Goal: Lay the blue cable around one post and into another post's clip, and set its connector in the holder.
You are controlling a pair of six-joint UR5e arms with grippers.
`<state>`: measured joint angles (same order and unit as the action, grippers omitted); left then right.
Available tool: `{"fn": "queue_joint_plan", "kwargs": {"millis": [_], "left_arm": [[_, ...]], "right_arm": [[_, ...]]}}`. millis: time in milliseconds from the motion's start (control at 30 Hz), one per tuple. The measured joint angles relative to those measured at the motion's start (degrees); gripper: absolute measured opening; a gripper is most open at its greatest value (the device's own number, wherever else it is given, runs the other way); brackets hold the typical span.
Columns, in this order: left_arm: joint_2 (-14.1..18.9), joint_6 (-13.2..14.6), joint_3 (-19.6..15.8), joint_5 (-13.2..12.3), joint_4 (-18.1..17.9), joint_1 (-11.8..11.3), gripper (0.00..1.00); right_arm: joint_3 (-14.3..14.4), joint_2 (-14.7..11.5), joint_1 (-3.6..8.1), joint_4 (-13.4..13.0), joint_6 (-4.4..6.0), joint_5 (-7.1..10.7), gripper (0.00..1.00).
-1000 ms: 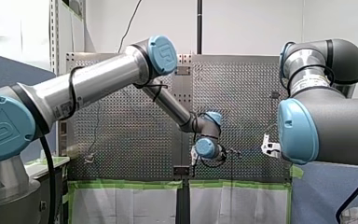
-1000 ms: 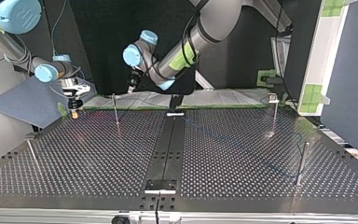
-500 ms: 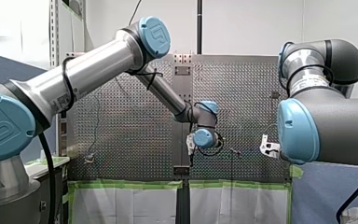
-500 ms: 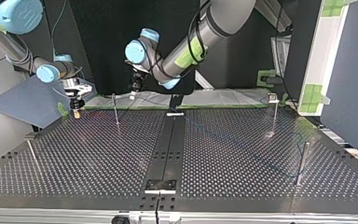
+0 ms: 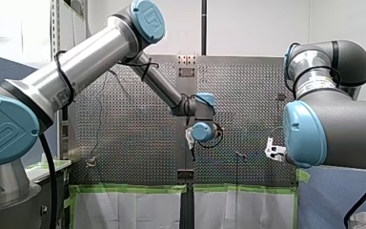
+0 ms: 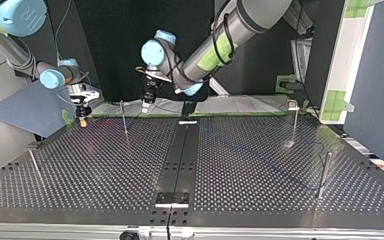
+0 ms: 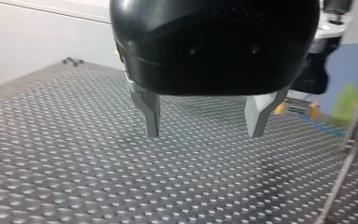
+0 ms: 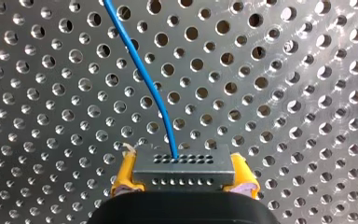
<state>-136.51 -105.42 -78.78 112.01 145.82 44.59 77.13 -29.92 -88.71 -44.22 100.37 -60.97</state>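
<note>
My right hand (image 8: 184,176) was squeezed shut on the grey connector (image 8: 184,163), with its yellow pads (image 8: 123,175) on both sides of it. The blue cable (image 8: 144,79) came out of the middle of the connector. It ran straight away from the hand, far out over the holes of the counter (image 8: 307,93), bending a little on the way. So the long way of the cable pointed ahead of that hand, not sideways.

My left hand (image 7: 204,131) was open, with nothing between its two metal fingers (image 7: 151,112). It hung above the counter. In the left wrist view the cable lay ahead of it and off to one side, close by a thin post (image 7: 354,126). I could not tell if cable and post touched.

In the top view my right hand was at the far left and my left hand was nearer the middle, with a thin post between them.

I think the cable was already around the post at the near right of the top view. My right hand had the cable, so it was the nearer one to carry it on.
</note>
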Motion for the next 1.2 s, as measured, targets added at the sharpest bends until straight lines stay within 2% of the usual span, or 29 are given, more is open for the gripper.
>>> {"fn": "queue_joint_plan", "kwargs": {"millis": [400,567,900,1200], "left_arm": [[5.66,-1.04,-5.66,0.0,-5.52,-0.1,0.9],[7.97,-1.49,-7.99,0.0,-6.42,-0.32,0.9],[12.59,-3.24,-12.58,0.0,-9.98,-2.04,0.9],[16.77,-3.38,-16.78,0.0,-10.6,-2.79,0.9]], "right_arm": [[0.0,0.04,-0.29,0.0,0.02,-0.16,0.0],[0.0,0.03,-0.4,0.0,0.02,-0.2,0.0],[0.0,0.04,-0.55,0.0,0.02,-0.28,0.0],[-0.01,0.04,-0.8,0.0,0.02,-0.3,0.0]]}}
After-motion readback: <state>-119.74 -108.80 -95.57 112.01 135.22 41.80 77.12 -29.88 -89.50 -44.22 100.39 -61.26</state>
